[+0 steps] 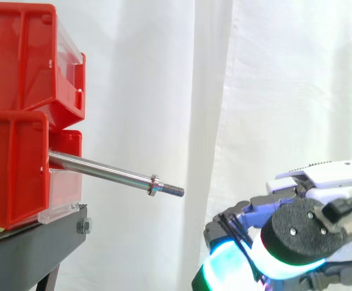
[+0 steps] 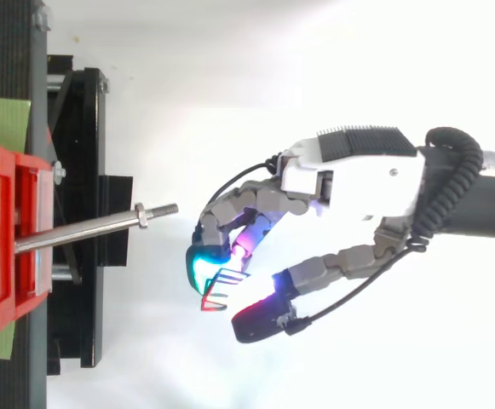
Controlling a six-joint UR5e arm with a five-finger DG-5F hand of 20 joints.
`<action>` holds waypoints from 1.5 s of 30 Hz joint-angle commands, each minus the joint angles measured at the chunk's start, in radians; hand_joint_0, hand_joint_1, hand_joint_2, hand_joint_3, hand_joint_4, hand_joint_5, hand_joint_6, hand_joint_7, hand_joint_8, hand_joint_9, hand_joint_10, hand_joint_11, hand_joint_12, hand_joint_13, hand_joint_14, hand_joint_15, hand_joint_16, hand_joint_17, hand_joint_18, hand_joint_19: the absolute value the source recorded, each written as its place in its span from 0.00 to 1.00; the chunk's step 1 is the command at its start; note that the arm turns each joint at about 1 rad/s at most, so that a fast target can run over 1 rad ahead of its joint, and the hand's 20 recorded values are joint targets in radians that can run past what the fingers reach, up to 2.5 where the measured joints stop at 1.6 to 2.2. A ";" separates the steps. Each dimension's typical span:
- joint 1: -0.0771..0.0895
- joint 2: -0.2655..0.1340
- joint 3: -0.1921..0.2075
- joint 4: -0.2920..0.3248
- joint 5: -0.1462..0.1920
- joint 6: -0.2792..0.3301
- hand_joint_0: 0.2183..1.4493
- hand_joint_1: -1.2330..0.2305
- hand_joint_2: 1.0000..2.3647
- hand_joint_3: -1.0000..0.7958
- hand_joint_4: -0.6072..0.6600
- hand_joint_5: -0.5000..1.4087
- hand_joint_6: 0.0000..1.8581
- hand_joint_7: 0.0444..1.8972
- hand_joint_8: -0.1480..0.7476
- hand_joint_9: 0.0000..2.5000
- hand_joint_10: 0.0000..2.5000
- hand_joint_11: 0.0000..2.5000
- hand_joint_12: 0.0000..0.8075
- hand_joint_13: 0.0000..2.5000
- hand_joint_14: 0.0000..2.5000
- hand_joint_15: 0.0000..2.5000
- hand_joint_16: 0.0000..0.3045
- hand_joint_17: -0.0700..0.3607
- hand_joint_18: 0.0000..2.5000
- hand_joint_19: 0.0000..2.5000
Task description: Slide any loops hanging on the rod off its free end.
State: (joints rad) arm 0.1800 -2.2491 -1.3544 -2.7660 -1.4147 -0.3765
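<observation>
White curtain, hung behind the work. Red bins, stacked on black stand. Hand, placed beyond and lower than the rod's free end, fingers curled, thin dark loop seemingly pinched at the glowing fingertips. Rod, projected from the lower bin, nut seated near its threaded tip, loop held apart from it
</observation>
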 commanded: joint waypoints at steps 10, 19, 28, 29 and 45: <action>0.018 0.068 0.001 -0.176 0.103 0.136 0.35 0.29 0.01 0.36 0.53 0.16 0.48 0.52 0.51 0.34 0.00 0.13 0.39 0.27 0.00 0.00 0.14 0.38 0.28 0.06; 0.033 0.085 0.001 -0.271 0.108 0.263 0.36 0.28 0.00 0.31 0.54 0.16 0.48 0.52 0.51 0.34 0.00 0.13 0.39 0.28 0.00 0.00 0.14 0.38 0.28 0.06; 0.046 0.092 0.001 -0.307 0.131 0.272 0.35 0.28 0.00 0.31 0.55 0.16 0.48 0.53 0.51 0.35 0.00 0.13 0.39 0.28 0.00 0.00 0.14 0.38 0.28 0.06; 0.046 0.092 0.001 -0.307 0.132 0.274 0.35 0.29 0.00 0.31 0.56 0.16 0.48 0.53 0.51 0.35 0.00 0.13 0.39 0.28 0.00 0.00 0.14 0.38 0.28 0.06; 0.049 0.092 0.001 -0.330 0.131 0.317 0.36 0.28 0.00 0.28 0.56 0.16 0.48 0.52 0.51 0.35 0.00 0.13 0.38 0.28 0.00 0.00 0.14 0.38 0.29 0.06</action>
State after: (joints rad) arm 0.2285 -2.1564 -1.3530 -3.0862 -1.2826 -0.0712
